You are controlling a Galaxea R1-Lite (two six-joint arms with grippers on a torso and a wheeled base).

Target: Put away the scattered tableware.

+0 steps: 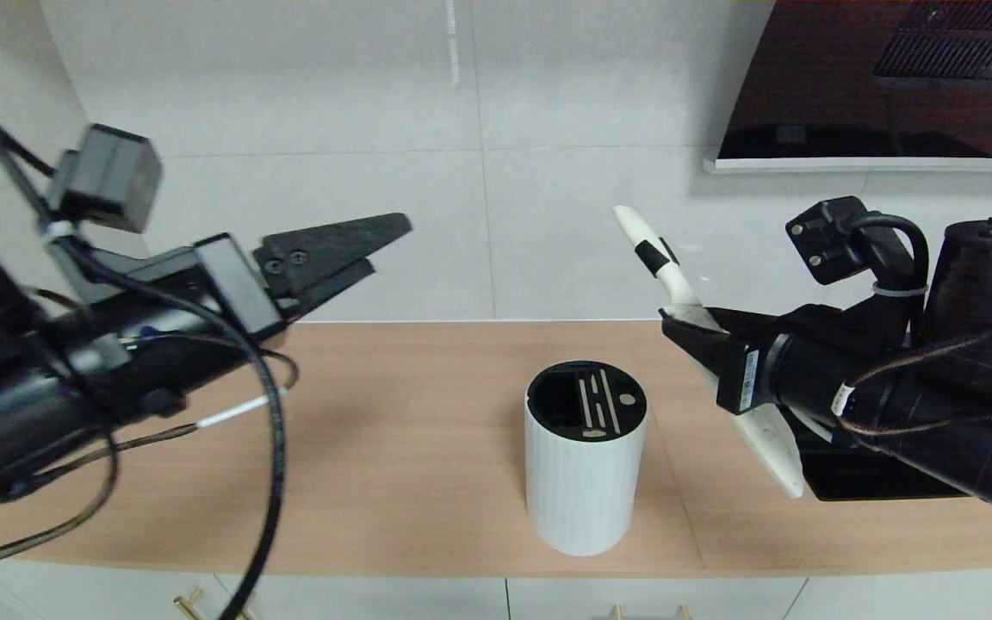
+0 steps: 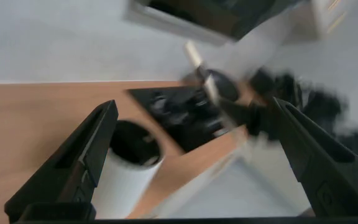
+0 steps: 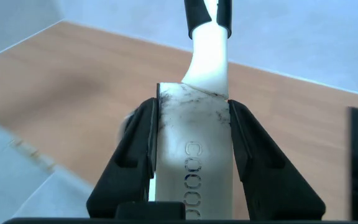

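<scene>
**Right gripper clamped on white utensil; holder stands free on counter**

Head view: The white ribbed holder (image 1: 584, 456), with a black slotted top, stands upright on the wooden counter (image 1: 418, 482), at about 6 o'clock from the middle of the view. The right gripper (image 1: 692, 331) sits at 3 o'clock, above the counter, pinched tight on a white utensil (image 1: 677, 288). The utensil's handle, with its black band, slants up toward 11 o'clock, and its broad end hangs down toward 5 o'clock. The utensil is to the right of the holder and does not touch it. A flat black object (image 1: 875, 482) lies on the counter beneath that arm. The left gripper (image 1: 388, 247) is at 9 o'clock, raised off the counter, with its fingers parted and nothing between them.

Left wrist view: The two fingers (image 2: 73, 168) stand wide apart. Between them lie the holder (image 2: 126, 165) and the counter edge, and the other arm is a blur beyond them.

Right wrist view: Both black fingers (image 3: 143, 134) press against the narrow edges of the utensil (image 3: 194, 143), with the counter (image 3: 86, 81) below.
</scene>
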